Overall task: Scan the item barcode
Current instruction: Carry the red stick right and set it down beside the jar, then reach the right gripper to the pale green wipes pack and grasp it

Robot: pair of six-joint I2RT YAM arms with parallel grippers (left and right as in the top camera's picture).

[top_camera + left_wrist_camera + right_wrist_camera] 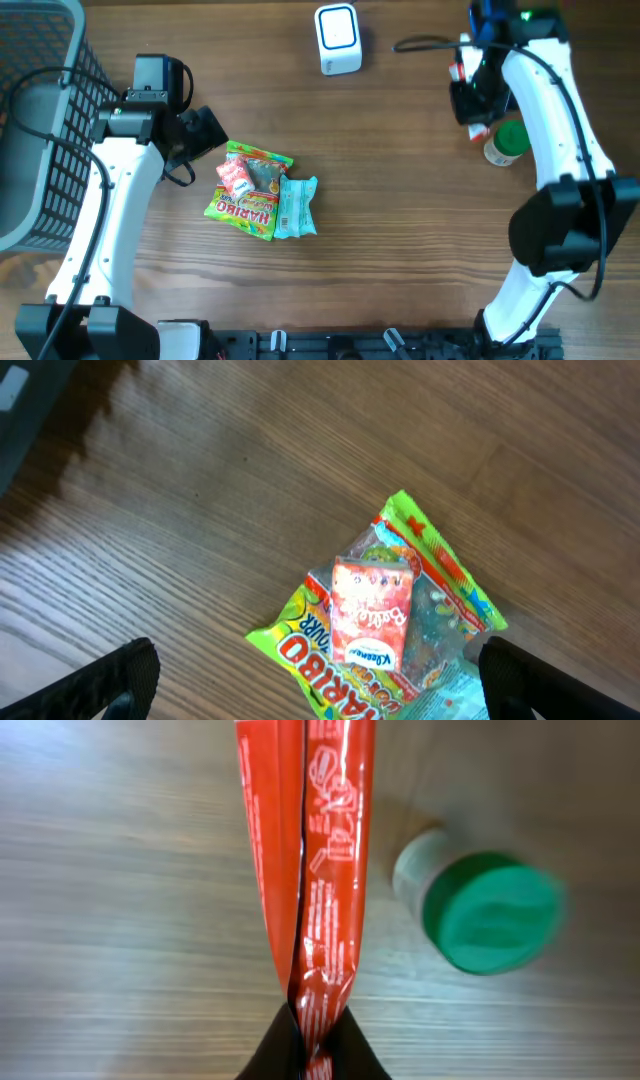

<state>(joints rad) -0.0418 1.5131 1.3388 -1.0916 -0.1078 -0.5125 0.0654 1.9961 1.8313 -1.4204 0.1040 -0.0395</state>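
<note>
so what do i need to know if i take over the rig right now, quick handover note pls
Left gripper: open, holding nothing, above the snack pile.
Right gripper: shut on a red packet, held over the table beside the green-lidded jar.
White scanner: at the far edge of the table, to the left of the right gripper.
Pile: Haribo bag with a small pink packet on top and a light blue packet beside it.
Done: red packet gripped.
Left: release it beside the green-lidded jar. Whether any item has been scanned cannot be told.
</note>
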